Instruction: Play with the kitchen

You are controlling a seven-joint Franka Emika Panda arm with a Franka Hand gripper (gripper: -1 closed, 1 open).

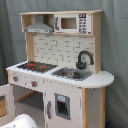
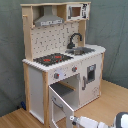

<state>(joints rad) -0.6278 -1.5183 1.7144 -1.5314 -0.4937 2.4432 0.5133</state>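
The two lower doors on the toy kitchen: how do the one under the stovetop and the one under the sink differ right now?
The door under the stovetop is swung open, showing the white compartment behind it; the door under the sink is shut flush. The door under the sink carries a dark rectangular panel; none shows on the open door from this side. Both are white, the shut one with a vertical handle, as the second exterior view shows.

Toy kitchen (image 2: 62,60) with its oven door (image 2: 62,102) swung open, white robot arm (image 2: 97,122) low at the second exterior view's bottom right.
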